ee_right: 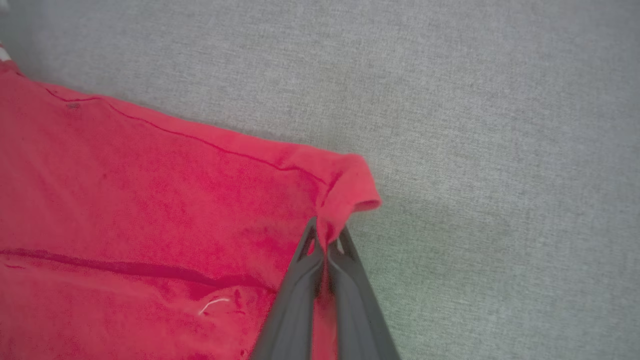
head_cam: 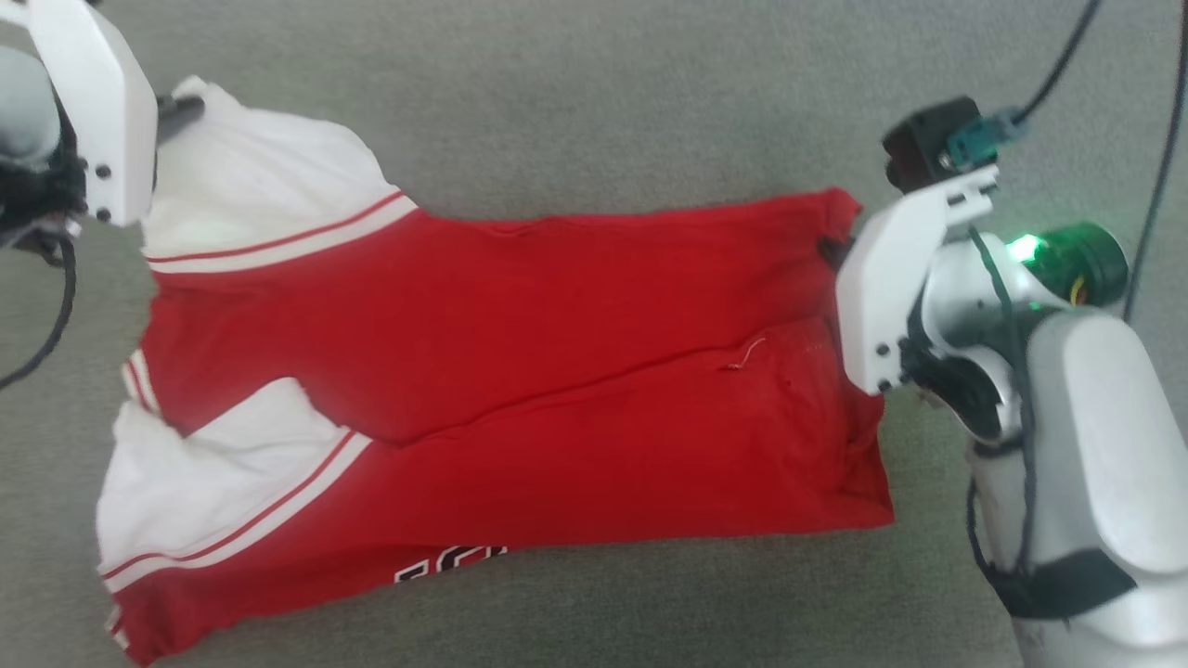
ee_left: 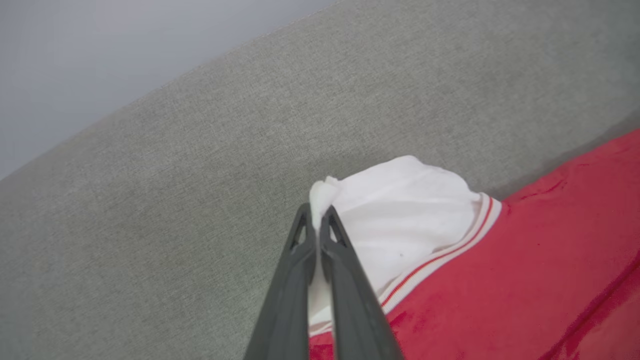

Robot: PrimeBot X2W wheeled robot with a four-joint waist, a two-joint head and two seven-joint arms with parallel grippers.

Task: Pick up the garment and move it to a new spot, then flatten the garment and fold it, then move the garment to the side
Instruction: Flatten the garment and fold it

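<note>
The garment (head_cam: 520, 371), red with white striped sleeve parts, lies spread across the grey surface, folded lengthwise with a crease through its middle. A bit of black-and-white lettering peeks out at its near edge. My left gripper (ee_left: 317, 212) is shut on the far white sleeve corner (ee_left: 400, 210), seen in the head view at the upper left (head_cam: 181, 109). My right gripper (ee_right: 326, 232) is shut on the red hem corner (ee_right: 345, 190), at the garment's far right corner in the head view (head_cam: 832, 249).
Grey fabric surface (head_cam: 594, 102) surrounds the garment on all sides. In the left wrist view the surface's edge (ee_left: 165, 85) runs diagonally, with pale floor or wall beyond. Black cables (head_cam: 1151, 186) hang by my right arm.
</note>
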